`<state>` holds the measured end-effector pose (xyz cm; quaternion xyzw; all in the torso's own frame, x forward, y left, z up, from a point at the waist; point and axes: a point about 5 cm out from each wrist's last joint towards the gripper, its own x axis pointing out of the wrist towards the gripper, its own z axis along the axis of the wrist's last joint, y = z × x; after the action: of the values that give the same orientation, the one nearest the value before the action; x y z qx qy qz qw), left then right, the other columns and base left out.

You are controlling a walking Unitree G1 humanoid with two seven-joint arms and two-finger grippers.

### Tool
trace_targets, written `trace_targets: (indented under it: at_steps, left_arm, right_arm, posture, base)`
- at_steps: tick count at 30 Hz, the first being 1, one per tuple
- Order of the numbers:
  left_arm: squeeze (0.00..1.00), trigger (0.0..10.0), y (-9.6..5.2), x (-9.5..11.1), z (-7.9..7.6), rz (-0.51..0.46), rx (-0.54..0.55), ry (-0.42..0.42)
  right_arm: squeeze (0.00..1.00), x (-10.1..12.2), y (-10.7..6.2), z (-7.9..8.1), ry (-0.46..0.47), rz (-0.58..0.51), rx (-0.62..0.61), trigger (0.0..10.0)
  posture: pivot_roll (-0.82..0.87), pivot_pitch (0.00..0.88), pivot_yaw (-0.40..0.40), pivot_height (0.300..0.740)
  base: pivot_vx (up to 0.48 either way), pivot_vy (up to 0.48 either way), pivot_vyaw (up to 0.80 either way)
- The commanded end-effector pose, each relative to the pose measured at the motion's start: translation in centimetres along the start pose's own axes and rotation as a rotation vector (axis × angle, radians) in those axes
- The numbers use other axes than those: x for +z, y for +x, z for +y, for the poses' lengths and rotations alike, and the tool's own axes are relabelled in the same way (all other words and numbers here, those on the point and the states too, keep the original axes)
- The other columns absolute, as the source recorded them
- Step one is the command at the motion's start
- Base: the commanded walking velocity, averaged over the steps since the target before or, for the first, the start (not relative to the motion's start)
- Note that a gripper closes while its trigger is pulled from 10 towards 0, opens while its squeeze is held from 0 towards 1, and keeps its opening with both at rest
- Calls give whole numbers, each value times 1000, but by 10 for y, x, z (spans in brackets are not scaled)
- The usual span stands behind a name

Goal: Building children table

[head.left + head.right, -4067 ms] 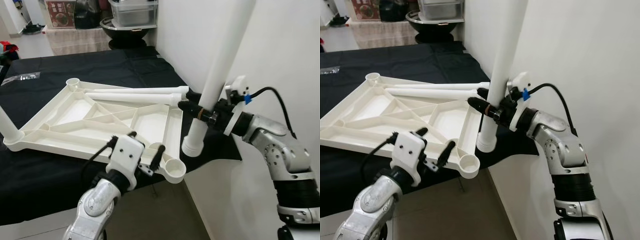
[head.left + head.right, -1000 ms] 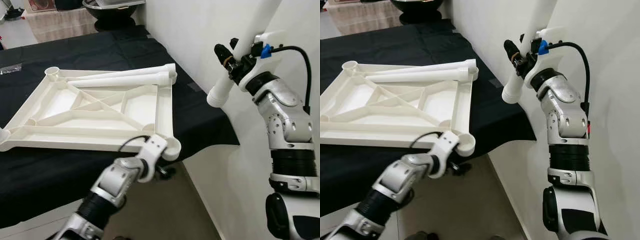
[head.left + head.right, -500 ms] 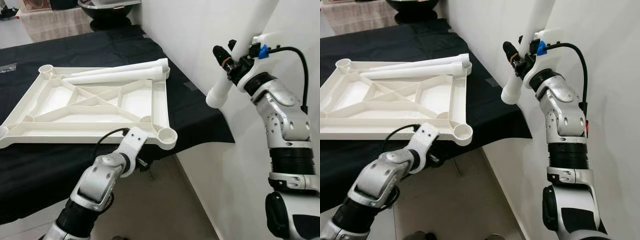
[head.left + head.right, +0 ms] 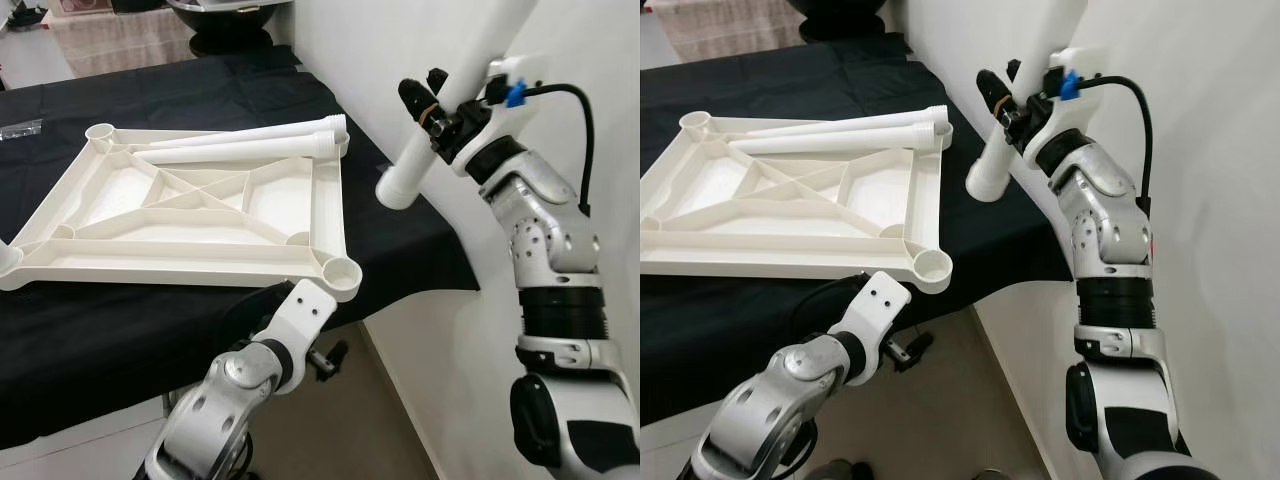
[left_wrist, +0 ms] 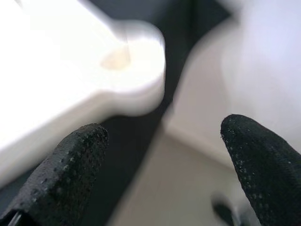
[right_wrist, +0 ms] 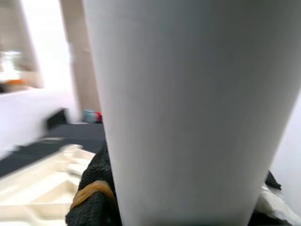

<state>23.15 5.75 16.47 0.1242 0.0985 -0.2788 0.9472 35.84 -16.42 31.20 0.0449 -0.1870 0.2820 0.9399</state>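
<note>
The white table top (image 4: 190, 215) lies upside down on a black-covered table, with an empty corner socket (image 4: 343, 272) at its near right. Two loose white legs (image 4: 240, 145) rest along its far rim. My right gripper (image 4: 432, 108) is shut on a third white leg (image 4: 418, 160), held tilted in the air to the right of the frame, its lower end above the black cloth. My left gripper (image 4: 328, 358) hangs open just below and in front of the corner socket (image 5: 127, 52), with nothing between its fingertips (image 5: 70, 174).
The black cloth (image 4: 400, 250) ends in a corner at the right, close to a white wall (image 4: 600, 60). Beige floor (image 4: 370, 430) lies below. A small plastic bag (image 4: 22, 127) sits at the far left and a dark bowl (image 4: 230, 15) stands at the back.
My right gripper has carried the leg a little higher. My left gripper has moved down below the corner socket and now points right.
</note>
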Motion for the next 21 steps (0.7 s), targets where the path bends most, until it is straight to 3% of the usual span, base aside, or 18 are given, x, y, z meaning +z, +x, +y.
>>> trace_targets:
  at_steps: [1,2,7,11,13,21]
  left_arm:
    - [0,10000,-10,7,5,-113,53,36]
    - [0,10000,-17,9,10,-179,99,50]
    - [0,10000,-31,7,20,-260,203,66]
    - [0,10000,-35,3,24,-257,242,73]
    - [0,10000,-41,-3,24,-238,279,52]
    - [0,10000,-52,-17,13,-224,239,61]
  right_arm:
    - [0,5,2,3,22,-5,67,10000]
    - [0,2,2,3,27,16,102,10000]
    - [0,-10,0,7,31,76,214,10000]
    - [0,-18,-2,12,27,118,276,10000]
    - [0,-35,-3,20,36,189,362,10000]
    - [0,-49,-1,33,49,236,477,10000]
  posture:
    - [-15,64,-43,740]
    - [-9,57,-47,740]
    - [-7,55,-52,740]
    - [-3,47,-56,740]
    - [0,45,-63,740]
    - [3,58,-66,740]
  base:
    - [0,0,0]
    - [0,0,0]
    - [0,0,0]
    - [0,0,0]
    - [0,0,0]
    - [0,0,0]
